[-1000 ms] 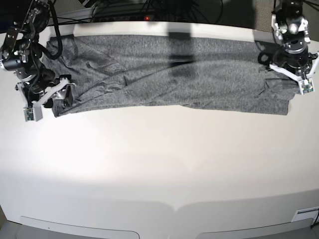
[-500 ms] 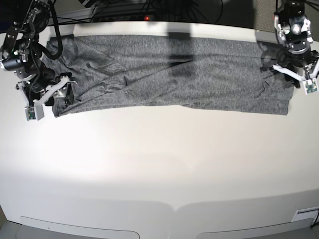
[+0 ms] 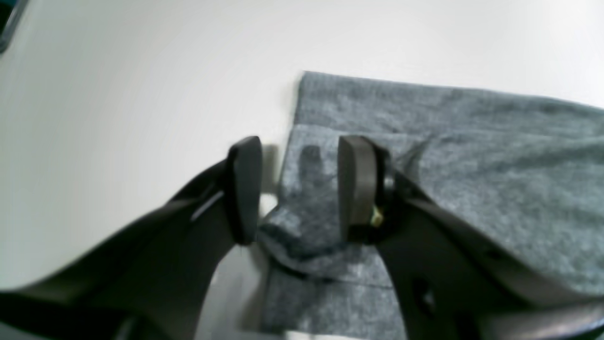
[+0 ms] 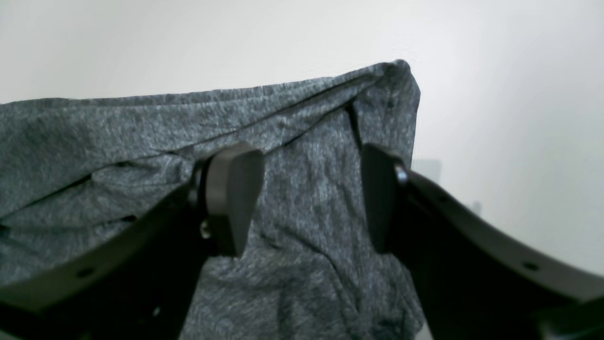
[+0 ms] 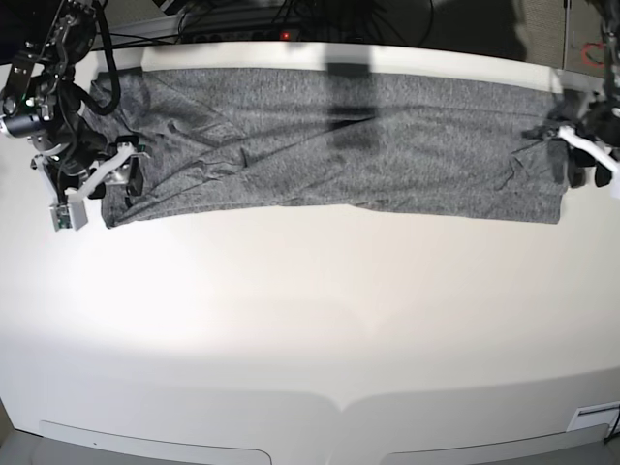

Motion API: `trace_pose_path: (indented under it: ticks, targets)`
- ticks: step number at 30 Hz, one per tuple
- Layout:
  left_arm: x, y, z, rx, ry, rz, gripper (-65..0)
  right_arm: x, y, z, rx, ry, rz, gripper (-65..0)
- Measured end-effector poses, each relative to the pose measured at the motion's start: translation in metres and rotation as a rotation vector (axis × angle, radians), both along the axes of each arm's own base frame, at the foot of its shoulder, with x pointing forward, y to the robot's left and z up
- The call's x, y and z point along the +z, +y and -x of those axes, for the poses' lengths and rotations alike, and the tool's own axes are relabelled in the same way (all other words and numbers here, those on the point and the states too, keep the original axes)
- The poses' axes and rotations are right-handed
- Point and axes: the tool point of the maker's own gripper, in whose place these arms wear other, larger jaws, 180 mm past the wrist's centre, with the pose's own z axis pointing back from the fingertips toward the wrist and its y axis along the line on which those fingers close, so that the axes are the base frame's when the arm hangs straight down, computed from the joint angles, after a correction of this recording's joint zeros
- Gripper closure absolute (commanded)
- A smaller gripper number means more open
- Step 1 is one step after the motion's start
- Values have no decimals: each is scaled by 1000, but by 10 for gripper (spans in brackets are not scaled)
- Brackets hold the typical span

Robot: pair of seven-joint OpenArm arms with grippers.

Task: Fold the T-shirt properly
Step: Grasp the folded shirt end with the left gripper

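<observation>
The T-shirt (image 5: 339,145) is lying as a long grey band across the far side of the white table (image 5: 310,320), running from about 9 o'clock to 3 o'clock in the base view. It is looking folded at least once lengthwise, since the wrist views are showing stacked layers and a doubled edge, though how many layers is hard to tell.

The right gripper (image 5: 124,174) is hovering at the 9 o'clock end of the band, jaws standing wide apart with nothing between them; in its wrist view the cloth is lying below the pads (image 4: 233,198), wrinkled and bunching toward a corner at 1 o'clock. The left gripper (image 5: 581,160) is sitting at the 3 o'clock end, partly cut off by the frame edge. Its wrist view is showing the jaws parted over the layered end of the shirt, gripping nothing; the near pad (image 3: 245,189) is hanging over bare table just beside the cloth edge.

Judging by this, the lengthwise fold is done and the crosswise folds, bringing the two ends together, are remaining. Creases near 9 o'clock are probably needing smoothing first.
</observation>
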Motion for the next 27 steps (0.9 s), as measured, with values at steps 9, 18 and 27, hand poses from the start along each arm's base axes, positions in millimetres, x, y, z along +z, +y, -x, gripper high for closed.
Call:
trace_pose_path:
  ticks: [9, 18, 27]
  targets:
    - [-41, 28, 7, -97, 132, 377, -253, 0, 4, 1, 44, 5, 12, -364]
    - [-73, 50, 14, 19, 200, 530, -253, -1, 4, 2, 43, 8, 12, -364]
    - [-84, 2, 14, -88, 256, 622, -253, -1, 4, 2, 44, 7, 9, -364]
